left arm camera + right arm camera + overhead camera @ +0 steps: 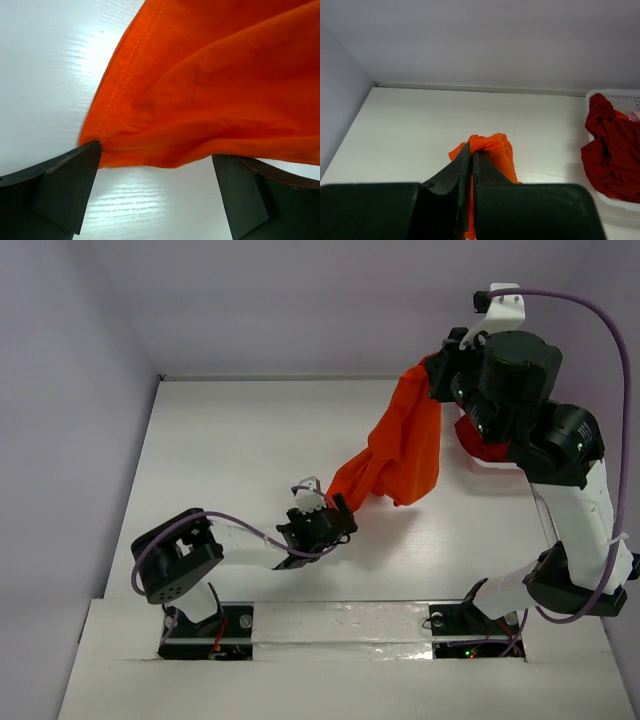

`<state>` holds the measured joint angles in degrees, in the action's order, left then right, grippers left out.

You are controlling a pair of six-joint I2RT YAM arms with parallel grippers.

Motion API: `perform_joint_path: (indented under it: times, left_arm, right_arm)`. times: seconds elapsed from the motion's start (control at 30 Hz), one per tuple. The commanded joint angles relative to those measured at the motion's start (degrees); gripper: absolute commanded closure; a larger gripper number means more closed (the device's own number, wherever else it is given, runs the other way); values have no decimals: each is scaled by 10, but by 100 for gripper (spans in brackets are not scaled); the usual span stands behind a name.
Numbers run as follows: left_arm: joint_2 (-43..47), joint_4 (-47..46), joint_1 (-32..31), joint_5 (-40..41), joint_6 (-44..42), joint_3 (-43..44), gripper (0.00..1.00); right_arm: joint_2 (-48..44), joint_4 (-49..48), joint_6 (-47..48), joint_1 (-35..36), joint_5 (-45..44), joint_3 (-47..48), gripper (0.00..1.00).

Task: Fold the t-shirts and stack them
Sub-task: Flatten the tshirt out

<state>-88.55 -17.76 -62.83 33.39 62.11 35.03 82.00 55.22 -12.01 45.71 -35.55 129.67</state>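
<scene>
The right gripper point(471, 152) is pinching the orange t-shirt point(400, 450) aloft over the table point(230, 470); the left gripper point(155, 155), jaws wide, is straddling its hem. Nothing is looking folded yet, and crimson t-shirts point(612, 150) are waiting crumpled in the white basket point(615, 94)

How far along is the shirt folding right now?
Nothing looks folded or stacked yet. In hand: the right hand is shut on the orange t-shirt, holding it up, while the open left hand brackets its hem. Remaining: the crumpled red t-shirts in the basket.

White table point(230, 470) bears a white basket point(620, 96) at its right edge
</scene>
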Motion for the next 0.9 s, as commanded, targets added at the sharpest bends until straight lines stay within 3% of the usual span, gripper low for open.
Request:
perform_joint_path:
  times: [0.0, 0.37, 0.47, 0.5, 0.67, 0.77, 0.87]
  left_arm:
    - [-45, 80, -8, 22, -7, 22, 5]
    - [-130, 164, -27, 50, 17, 82, 4]
    - [-140, 169, -27, 46, 23, 87, 9]
    - [-139, 167, -27, 44, 24, 86, 15]
    - [-124, 157, -27, 43, 29, 74, 28]
    - [-121, 158, -27, 45, 29, 74, 45]
    - [-123, 163, -27, 43, 29, 80, 70]
  right_arm:
    - [-15, -51, 0, 1, 0, 4, 100]
    - [-14, -55, -3, 1, 8, 4, 100]
    - [-16, -57, -2, 1, 8, 4, 100]
    - [-16, -57, -2, 1, 8, 4, 100]
    - [-12, -58, 0, 1, 8, 3, 100]
    - [-12, -62, 0, 1, 10, 1, 100]
    - [-10, -64, -1, 1, 12, 1, 100]
